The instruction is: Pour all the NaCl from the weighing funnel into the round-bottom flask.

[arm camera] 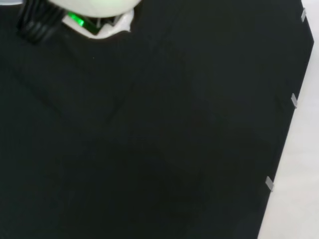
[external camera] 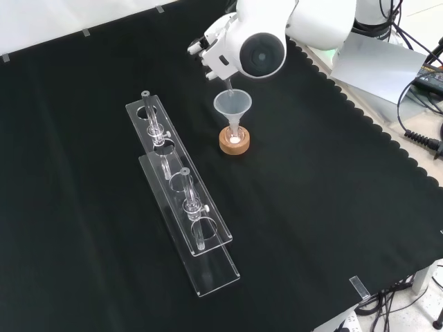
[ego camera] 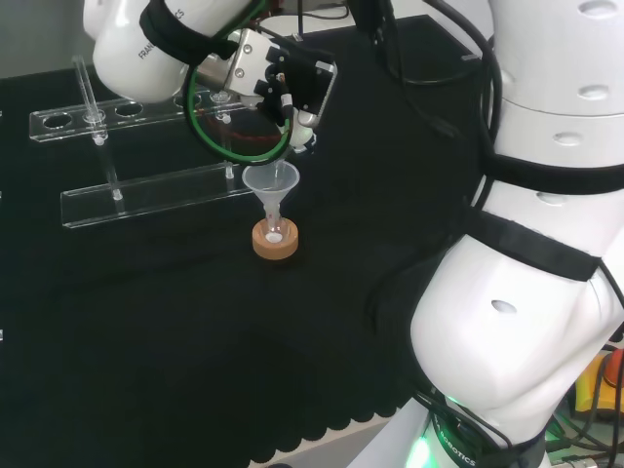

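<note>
My hand (ego camera: 292, 83) is poised directly above a clear funnel (external camera: 232, 104); its fingers grip something clear and slender. The funnel's stem enters the round-bottom flask, hard to make out, seated on a cork ring (external camera: 234, 141) beside the clear rack (external camera: 208, 238).

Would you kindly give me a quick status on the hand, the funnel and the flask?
Hand above the clear funnel, fingers gripping something clear and slender. Funnel sits upright in flask neck on cork ring; white powder at the bottom. Test-tube rack stands apart, nothing blocking.
</note>
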You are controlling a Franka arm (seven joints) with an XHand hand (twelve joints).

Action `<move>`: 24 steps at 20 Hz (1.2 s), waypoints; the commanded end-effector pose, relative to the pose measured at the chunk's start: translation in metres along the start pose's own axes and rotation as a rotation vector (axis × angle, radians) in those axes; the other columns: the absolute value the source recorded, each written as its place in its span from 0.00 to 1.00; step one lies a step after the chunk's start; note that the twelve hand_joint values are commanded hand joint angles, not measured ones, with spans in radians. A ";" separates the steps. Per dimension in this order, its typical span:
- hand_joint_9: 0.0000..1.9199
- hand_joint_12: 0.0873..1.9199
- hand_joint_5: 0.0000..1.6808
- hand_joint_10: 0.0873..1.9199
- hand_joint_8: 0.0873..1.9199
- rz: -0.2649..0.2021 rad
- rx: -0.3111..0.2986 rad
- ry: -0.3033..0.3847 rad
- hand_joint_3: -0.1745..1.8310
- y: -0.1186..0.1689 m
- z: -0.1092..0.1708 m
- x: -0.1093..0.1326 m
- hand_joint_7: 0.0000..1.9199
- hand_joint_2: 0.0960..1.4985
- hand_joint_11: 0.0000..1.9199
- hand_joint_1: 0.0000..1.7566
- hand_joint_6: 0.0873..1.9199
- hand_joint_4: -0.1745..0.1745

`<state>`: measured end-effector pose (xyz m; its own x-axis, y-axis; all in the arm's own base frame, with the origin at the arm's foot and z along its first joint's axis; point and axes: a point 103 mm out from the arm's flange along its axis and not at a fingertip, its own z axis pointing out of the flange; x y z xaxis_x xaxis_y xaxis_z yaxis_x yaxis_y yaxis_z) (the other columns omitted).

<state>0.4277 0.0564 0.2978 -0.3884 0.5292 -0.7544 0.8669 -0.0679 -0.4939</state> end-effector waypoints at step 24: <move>0.61 0.55 0.69 0.14 0.31 -0.001 -0.079 0.322 0.45 0.006 0.049 -0.024 0.57 0.41 0.42 0.62 0.45 1.00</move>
<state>0.4272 0.0096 0.2949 -0.2905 0.7507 -0.5933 0.8928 -0.0104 -0.4504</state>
